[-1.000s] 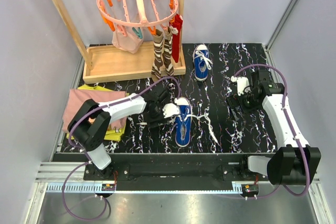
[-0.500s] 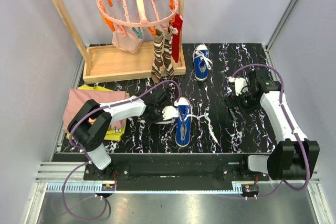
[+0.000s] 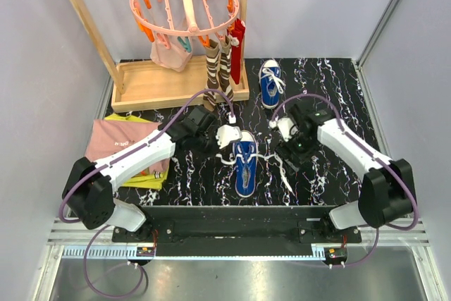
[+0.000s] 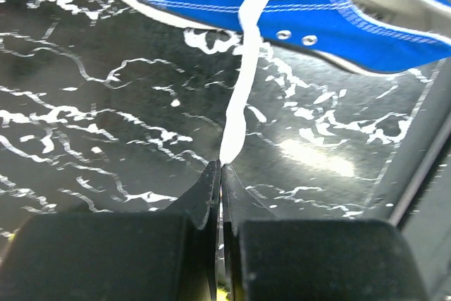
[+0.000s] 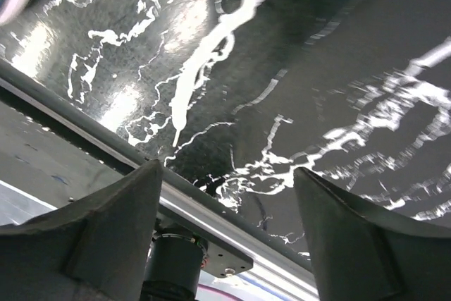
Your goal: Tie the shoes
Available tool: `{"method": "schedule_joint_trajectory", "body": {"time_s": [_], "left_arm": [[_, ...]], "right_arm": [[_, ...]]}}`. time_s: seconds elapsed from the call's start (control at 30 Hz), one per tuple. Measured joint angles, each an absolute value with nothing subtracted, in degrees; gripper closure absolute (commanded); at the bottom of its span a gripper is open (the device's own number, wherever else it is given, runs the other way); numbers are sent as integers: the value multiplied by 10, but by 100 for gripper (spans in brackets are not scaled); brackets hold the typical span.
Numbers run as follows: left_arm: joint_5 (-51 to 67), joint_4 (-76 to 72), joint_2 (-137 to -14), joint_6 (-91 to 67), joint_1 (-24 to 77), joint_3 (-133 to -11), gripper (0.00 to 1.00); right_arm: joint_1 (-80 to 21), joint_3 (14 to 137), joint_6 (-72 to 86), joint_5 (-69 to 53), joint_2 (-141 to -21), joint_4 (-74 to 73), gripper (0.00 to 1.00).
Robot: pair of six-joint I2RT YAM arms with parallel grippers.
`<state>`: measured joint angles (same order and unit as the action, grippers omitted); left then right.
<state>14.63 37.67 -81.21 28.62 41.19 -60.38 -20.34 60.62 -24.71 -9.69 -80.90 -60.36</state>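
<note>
One lace (image 4: 239,103) is now pinched by the left gripper (image 4: 220,167). The right gripper (image 5: 225,174), jaws apart, has swung toward the other lace (image 5: 194,79); tying can begin.

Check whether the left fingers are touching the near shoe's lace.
Touching. The left wrist view shows the fingers closed on the end of the lace, which runs up to the blue shoe.

Bench (image 3: 331,167): black, with white marble-like veining.
Near sneaker (image 3: 245,167): blue canvas, white stitching, white sole. Its lace (image 4: 239,103) is white.
Far sneaker (image 3: 269,84): blue, with white laces.
Left claw (image 4: 220,174) and right claw (image 5: 227,170): black.
Round clip hanger (image 3: 184,1): salmon pink, with orange clips.
Rack tray (image 3: 162,86): pale wood.
Hanging socks (image 3: 217,72): brown and cream stripes.
Pink cloth (image 3: 116,139): dusty pink, lying over a yellow cloth (image 3: 149,181).
</note>
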Motion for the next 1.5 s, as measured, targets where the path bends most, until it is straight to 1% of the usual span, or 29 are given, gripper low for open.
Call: {"method": "schedule_joint_trajectory", "body": {"time_s": [0.1,0.2,0.33,0.4,0.5,0.6,0.63,0.67,0.7,0.77,0.8,0.83,0.97,1.03,1.17,1.23,1.3,1.4,1.5], "left_arm": [[162,376,-812,268,412,-600,100],[171,377,-812,254,412,-594,100],[187,377,-811,241,412,-588,100],[192,376,-810,236,412,-585,100],[197,375,-810,232,412,-580,100],[199,375,-807,228,411,-575,100],[199,374,-806,226,410,-574,100],[200,371,-804,225,409,-572,100],[200,368,-800,224,408,-569,100],[201,363,-794,224,406,-564,100],[202,360,-790,224,406,-561,100],[203,357,-788,224,405,-558,100],[206,346,-775,225,405,-545,100],[209,343,-767,228,405,-538,100],[220,336,-719,262,405,-507,100],[225,335,-688,283,405,-491,100],[228,335,-660,304,405,-482,100],[230,333,-641,334,405,-479,100],[231,333,-623,367,408,-469,100]], "right_arm": [[-238,584,-247,-84,-829,-591,24],[-263,558,-251,-86,-839,-581,24],[-266,542,-260,-87,-851,-571,28],[-266,541,-259,-88,-864,-555,33],[-267,541,-256,-97,-892,-531,36],[-272,538,-253,-107,-924,-509,37],[-275,537,-252,-108,-933,-503,39],[-277,536,-251,-108,-941,-500,45],[-281,538,-250,-106,-949,-500,61],[-284,539,-251,-103,-953,-497,78],[-285,539,-249,-102,-957,-496,96],[-285,540,-248,-101,-960,-496,100],[-285,538,-246,-106,-958,-495,100],[-285,531,-247,-106,-936,-495,100],[-284,546,-247,-106,-821,-508,100],[-284,581,-246,-111,-773,-511,100],[-284,639,-246,-126,-752,-509,100],[-284,710,-242,-163,-755,-497,100],[-284,783,-227,-214,-792,-490,100]]}}
